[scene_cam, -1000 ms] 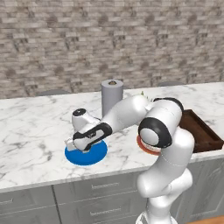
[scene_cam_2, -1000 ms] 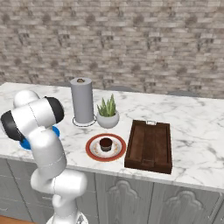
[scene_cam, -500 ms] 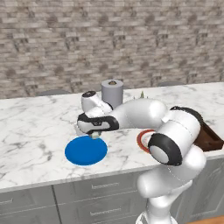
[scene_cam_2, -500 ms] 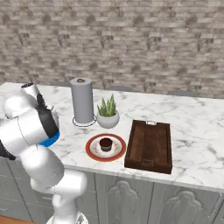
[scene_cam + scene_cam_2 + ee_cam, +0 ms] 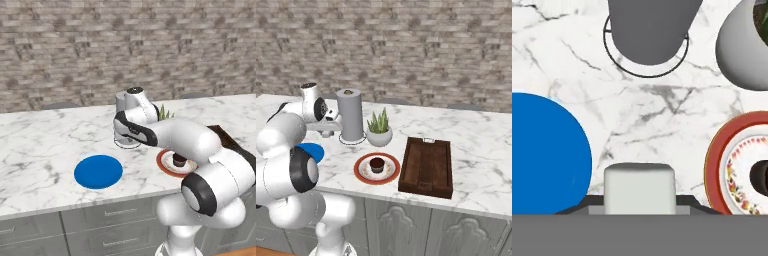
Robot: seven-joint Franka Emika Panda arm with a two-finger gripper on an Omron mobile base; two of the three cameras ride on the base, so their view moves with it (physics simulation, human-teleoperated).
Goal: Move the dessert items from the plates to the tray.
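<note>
The pale cream cube sits between my fingertips at the bottom of the hand view, and my gripper is shut on it. It hangs above bare marble between the two plates. The bright blue plate lies bare to the left. On the orange-rimmed plate to the right sits the dark chocolate cupcake. The gripper hovers just in front of the grey cylinder. Right of the orange plate lies the dark wooden tray, with nothing in it.
A grey cylinder on a thin ring base stands just behind the hand. A potted plant in a white bowl is beside it, behind the orange plate. A brick wall backs the counter.
The hand rose from the blue plate with the cream cube and swung right toward the cylinder. The blue plate is now bare.
</note>
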